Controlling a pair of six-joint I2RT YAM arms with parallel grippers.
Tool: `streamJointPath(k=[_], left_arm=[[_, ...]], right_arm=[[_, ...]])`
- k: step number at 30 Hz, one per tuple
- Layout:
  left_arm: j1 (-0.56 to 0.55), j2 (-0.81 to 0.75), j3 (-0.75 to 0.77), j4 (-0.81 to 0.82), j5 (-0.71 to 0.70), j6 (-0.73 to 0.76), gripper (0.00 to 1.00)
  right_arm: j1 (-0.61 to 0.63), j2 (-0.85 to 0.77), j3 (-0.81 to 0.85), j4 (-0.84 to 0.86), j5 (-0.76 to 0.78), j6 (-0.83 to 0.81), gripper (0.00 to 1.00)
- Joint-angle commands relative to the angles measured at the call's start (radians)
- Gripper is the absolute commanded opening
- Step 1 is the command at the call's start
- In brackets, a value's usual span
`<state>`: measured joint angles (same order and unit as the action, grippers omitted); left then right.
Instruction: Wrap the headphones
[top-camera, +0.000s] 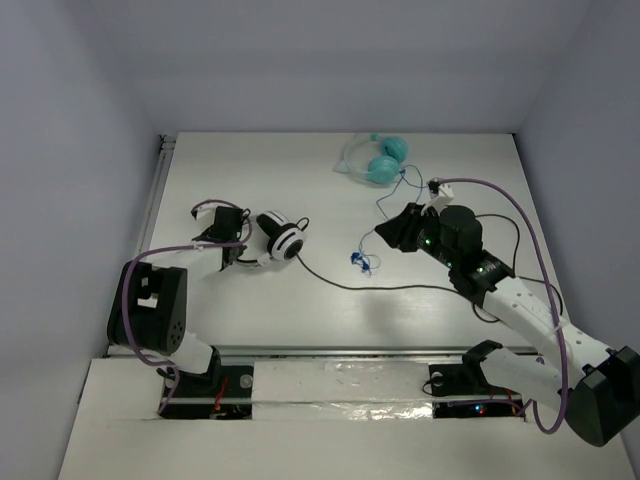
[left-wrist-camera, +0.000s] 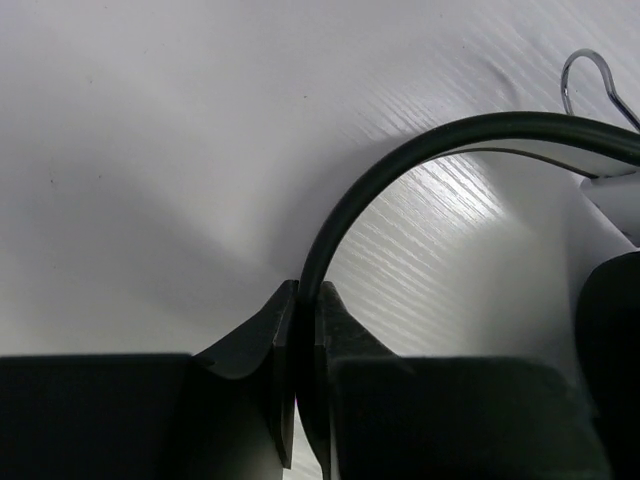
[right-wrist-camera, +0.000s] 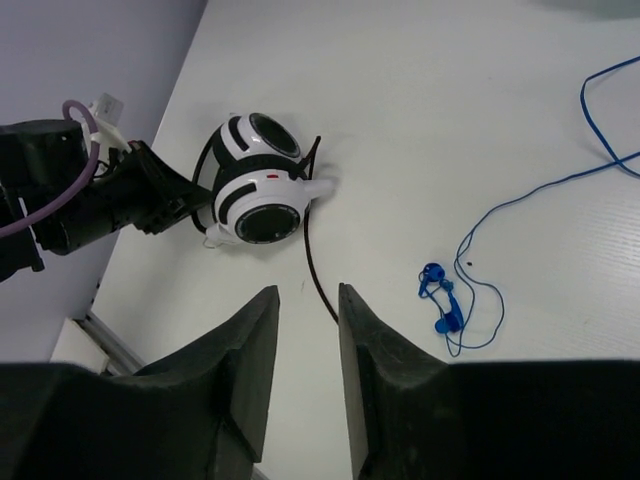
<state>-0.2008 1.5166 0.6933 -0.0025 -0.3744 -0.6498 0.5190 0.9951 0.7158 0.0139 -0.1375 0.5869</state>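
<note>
The white-and-black headphones (top-camera: 280, 237) lie at the table's left, earcups folded together; they also show in the right wrist view (right-wrist-camera: 258, 190). Their thin black cable (top-camera: 400, 288) runs right across the table. My left gripper (top-camera: 238, 243) is shut on the black headband (left-wrist-camera: 345, 215), which curves up and right from between the jaws. My right gripper (top-camera: 392, 230) is open and empty, raised above the table right of the headphones. In the right wrist view the cable (right-wrist-camera: 314, 270) runs down between the fingertips, lower than them.
Small teal headphones (top-camera: 380, 158) lie at the back of the table. A blue cord (top-camera: 385, 200) trails down to a pair of blue earbuds, also seen in the right wrist view (right-wrist-camera: 441, 300). The table's left edge has a metal rail (top-camera: 155, 195).
</note>
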Motion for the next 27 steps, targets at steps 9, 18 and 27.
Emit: streamJointPath(k=[9,18,27], left_arm=[[-0.005,-0.23,0.331,-0.269,0.281,0.162,0.0],[0.004,-0.237,0.655,-0.363,0.584,0.177,0.0],[0.015,-0.243,0.782,-0.378,0.736,0.156,0.0]], right_arm=[[0.019,0.065,0.016,0.132,-0.126,-0.036,0.0],[0.029,0.189,0.028,0.29,-0.213,-0.098,0.7],[0.038,0.24,0.039,0.261,-0.027,-0.206,0.84]])
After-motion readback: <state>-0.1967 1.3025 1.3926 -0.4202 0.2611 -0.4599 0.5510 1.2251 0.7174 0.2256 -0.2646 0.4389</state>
